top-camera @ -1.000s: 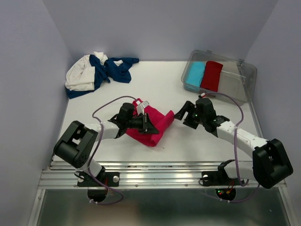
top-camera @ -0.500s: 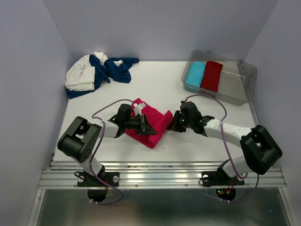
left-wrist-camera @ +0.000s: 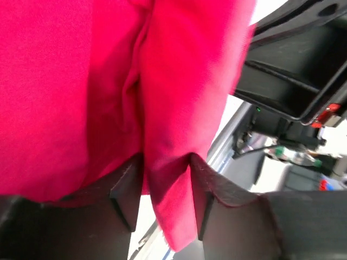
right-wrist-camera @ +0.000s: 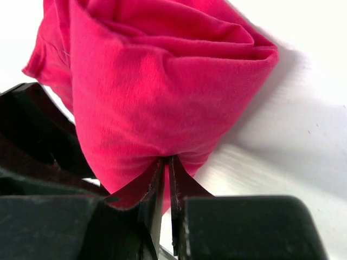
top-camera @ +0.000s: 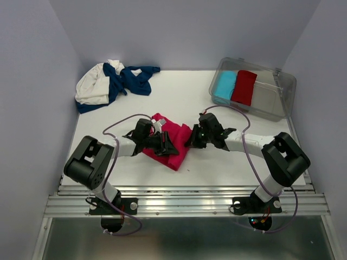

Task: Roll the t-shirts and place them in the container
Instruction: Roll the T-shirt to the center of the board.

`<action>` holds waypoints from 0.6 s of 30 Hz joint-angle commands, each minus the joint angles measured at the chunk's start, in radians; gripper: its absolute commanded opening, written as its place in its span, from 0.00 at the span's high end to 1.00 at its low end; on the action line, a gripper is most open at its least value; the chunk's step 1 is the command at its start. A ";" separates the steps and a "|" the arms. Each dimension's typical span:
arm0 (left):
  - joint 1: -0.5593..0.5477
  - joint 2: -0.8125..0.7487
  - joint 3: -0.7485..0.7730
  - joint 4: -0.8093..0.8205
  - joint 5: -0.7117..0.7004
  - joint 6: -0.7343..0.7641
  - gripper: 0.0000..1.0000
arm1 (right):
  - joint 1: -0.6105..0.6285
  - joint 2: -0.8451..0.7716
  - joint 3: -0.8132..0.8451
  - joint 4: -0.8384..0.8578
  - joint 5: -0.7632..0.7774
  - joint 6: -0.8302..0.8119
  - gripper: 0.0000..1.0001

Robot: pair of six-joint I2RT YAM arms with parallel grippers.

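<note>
Right gripper (right-wrist-camera: pixel 165 162) has moved in, pinching the pink-red t-shirt (right-wrist-camera: pixel 162 81); left gripper (left-wrist-camera: pixel 165 165) half-open around its fold.

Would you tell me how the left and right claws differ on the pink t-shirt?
The left claw stands open around a fold of the pink t-shirt; the right claw is pinched almost shut on its fabric. The left claw reaches from the shirt's left, the right claw from its right. Both touch the same shirt.
</note>
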 commanded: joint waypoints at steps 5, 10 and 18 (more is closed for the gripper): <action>0.012 -0.213 0.138 -0.349 -0.224 0.164 0.31 | 0.019 0.043 0.066 0.041 0.009 0.002 0.89; 0.014 -0.294 0.190 -0.489 -0.388 0.190 0.32 | 0.019 0.054 0.076 0.021 0.059 0.020 0.90; -0.005 -0.377 0.178 -0.506 -0.408 0.158 0.48 | 0.019 0.001 0.089 -0.013 0.058 0.012 0.90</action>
